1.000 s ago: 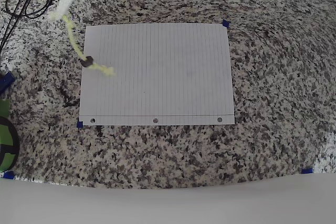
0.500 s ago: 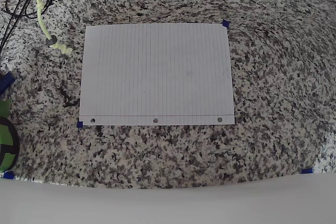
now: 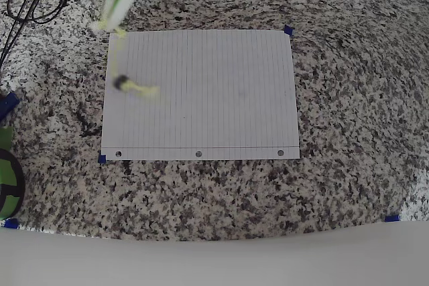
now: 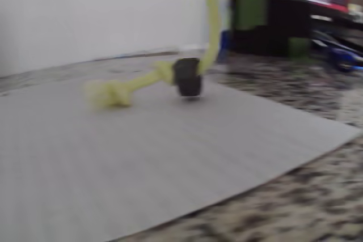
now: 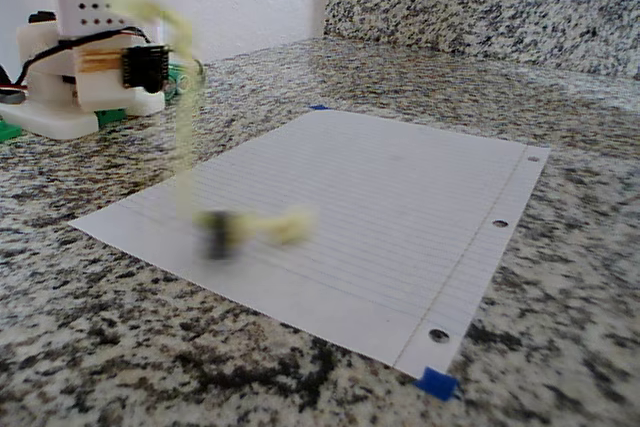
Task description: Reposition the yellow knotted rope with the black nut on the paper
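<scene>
My white gripper (image 3: 107,21) hangs over the counter just beyond the paper's top left corner, shut on the upper end of the yellow knotted rope (image 3: 118,58). The rope drops from it, blurred by motion. Its black nut (image 3: 122,84) and frayed end knot (image 3: 146,90) lie low over the left part of the white lined paper (image 3: 214,92). In the wrist view the rope (image 4: 211,21) comes down to the nut (image 4: 187,76), with the knot (image 4: 110,92) left of it on the paper (image 4: 170,162). The fixed view shows the nut (image 5: 215,231) near the paper's (image 5: 400,197) near left edge.
Black cables (image 3: 30,1) loop at the top left of the granite counter (image 3: 355,98). A green and black object (image 3: 7,179) sits at the left edge. The arm's white base (image 5: 75,77) stands behind the paper. Blue tape (image 3: 288,30) marks the paper's corners.
The gripper has swung right from the far top left corner. The rope's nut and lower knot moved from the bare counter left of the paper onto its left part.
</scene>
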Robot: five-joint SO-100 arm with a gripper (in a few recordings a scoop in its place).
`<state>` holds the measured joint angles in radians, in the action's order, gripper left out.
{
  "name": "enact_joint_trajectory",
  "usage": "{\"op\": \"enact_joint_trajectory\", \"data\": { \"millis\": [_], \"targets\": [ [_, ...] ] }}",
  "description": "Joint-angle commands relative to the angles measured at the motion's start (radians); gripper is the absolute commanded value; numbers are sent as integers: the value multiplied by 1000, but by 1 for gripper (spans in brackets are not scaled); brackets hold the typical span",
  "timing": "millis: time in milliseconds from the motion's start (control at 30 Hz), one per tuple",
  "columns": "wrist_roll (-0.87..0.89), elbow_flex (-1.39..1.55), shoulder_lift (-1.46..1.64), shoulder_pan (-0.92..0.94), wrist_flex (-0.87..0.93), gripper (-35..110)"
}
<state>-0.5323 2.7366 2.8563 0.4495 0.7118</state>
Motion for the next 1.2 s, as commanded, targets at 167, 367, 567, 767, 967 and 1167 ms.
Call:
{"op": "enact_joint_trajectory", "data": {
  "millis": [167,367,567,767,967,1167],
  "targets": [
    [371,18,66,-239,0,0],
    [120,17,130,-100,-63,0],
    [-249,0,215,86,81,0],
    [-543,-160,212,212,290,0],
    [-658,-411,97,167,500,0],
    [-653,-551,-29,98,509,0]
  ]
}}
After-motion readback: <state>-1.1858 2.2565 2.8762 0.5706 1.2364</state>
